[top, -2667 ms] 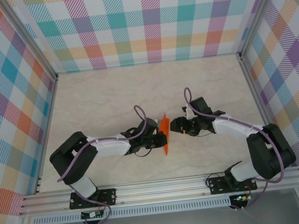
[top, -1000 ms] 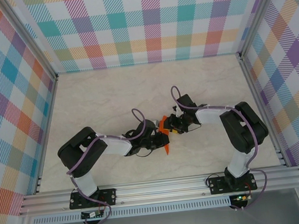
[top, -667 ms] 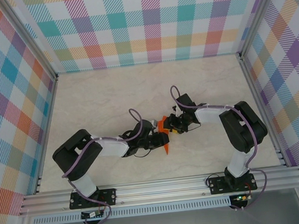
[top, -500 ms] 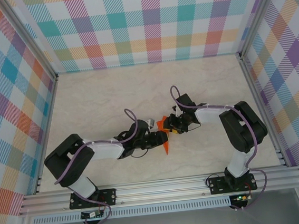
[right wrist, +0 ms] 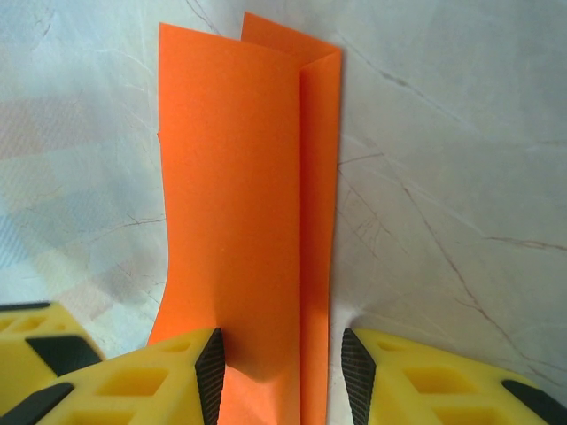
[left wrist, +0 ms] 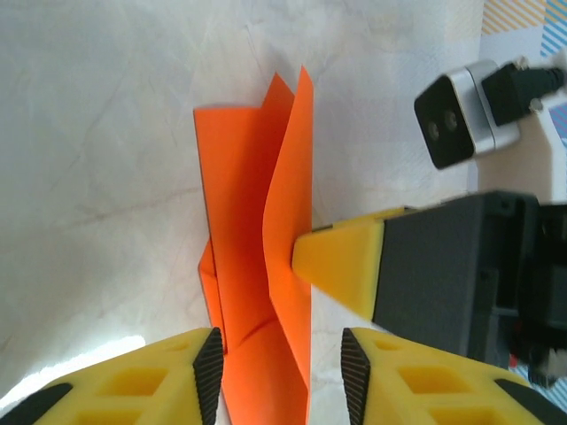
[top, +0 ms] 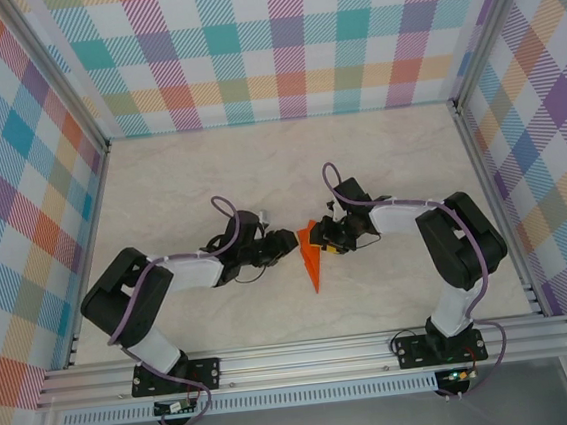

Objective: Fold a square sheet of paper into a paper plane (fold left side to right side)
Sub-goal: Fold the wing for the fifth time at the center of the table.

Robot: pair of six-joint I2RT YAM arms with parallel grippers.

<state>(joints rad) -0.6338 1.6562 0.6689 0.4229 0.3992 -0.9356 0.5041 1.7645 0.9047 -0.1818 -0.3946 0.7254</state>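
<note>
A lab rig: plaid walls (top: 287, 41), aluminium rails (top: 307, 356), marble tabletop (top: 210, 179)

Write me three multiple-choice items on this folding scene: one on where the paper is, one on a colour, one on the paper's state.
1. Where does the orange paper lie?
A. on the table, between the left claw and the right claw
B. against the far wall
C. on the metal rail

2. What colour are the claws' fingers?
A. blue
B. yellow
C. white

3. What state is the paper in?
A. a flat unfolded square
B. crumpled into a ball
C. folded into narrow layers

Key:
1 A, the top view has it mid-table with a claw at each side.
2 B, yellow fingers frame both wrist views.
3 C, the wrist views show creased, overlapping flaps.
</note>
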